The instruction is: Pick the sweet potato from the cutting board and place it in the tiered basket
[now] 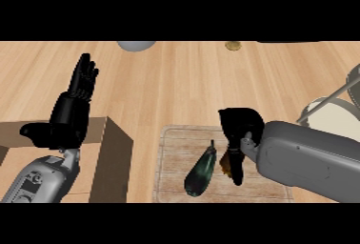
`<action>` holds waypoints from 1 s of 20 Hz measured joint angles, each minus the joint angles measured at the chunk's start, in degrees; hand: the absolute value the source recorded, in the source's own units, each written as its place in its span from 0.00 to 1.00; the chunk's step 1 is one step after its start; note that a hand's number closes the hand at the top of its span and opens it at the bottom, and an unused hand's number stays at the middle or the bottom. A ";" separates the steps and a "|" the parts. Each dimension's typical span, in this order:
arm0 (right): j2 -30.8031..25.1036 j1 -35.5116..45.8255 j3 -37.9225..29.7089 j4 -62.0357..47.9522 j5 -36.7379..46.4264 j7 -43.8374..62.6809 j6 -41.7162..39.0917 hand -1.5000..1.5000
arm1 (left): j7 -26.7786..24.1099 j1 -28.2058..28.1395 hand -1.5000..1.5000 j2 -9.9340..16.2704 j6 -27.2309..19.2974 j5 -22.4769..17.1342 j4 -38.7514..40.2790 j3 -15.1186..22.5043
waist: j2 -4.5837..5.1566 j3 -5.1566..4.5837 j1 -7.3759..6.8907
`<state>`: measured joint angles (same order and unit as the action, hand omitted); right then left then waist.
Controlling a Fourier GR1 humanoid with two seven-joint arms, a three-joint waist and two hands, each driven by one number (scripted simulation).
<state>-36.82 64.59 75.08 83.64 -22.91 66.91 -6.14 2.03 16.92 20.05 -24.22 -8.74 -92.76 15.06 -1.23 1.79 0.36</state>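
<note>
Single head view, looking steeply down at the wooden counter (183,81) from close above; the cutting board (175,143) lies low in frame, forearms entering from the lower left corner and the right edge.

Light wooden counter (183,81) with lengthwise planks, evenly lit. Brown box (112,157) at lower left. Grey rounded object (136,45) and small gold disc (233,45) at far edge.

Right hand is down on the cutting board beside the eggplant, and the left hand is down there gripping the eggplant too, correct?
Not quite. The head view shows the left hand open and raised, fingers up, at the view's left, away from the eggplant. The right hand is indeed down on the cutting board beside it.
</note>
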 measured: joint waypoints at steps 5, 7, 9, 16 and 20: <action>0.87 -1.16 1.13 -2.28 0.39 -0.76 0.71 0.00 | 0.03 -0.16 0.50 0.02 0.25 -0.09 -0.35 0.14 | 0.08 0.03 -0.11; 1.22 -1.16 1.26 -3.02 0.19 -0.78 0.85 0.00 | -0.18 -0.22 0.50 0.03 0.25 -0.05 -0.39 0.19 | 0.08 0.03 -0.14; 2.20 -1.34 1.72 -4.19 0.40 -0.86 1.08 0.00 | 0.04 -0.06 0.50 0.00 -0.02 0.17 -0.40 0.35 | 0.11 0.02 -0.26; 3.97 -2.37 2.57 -7.25 1.30 -1.68 1.94 0.00 | 0.33 -0.08 0.50 0.05 -0.06 0.16 -0.45 0.31 | 0.13 0.02 -0.21; 4.80 -3.29 2.94 -8.04 1.93 -1.99 2.67 0.00 | 0.46 -0.21 0.50 0.09 0.18 -0.15 -0.49 0.08 | 0.09 0.01 -0.07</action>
<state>-32.02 61.29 78.03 75.60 -20.99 64.92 -3.47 2.49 16.70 20.14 -24.05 -8.88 -93.24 15.14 -1.14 1.80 0.29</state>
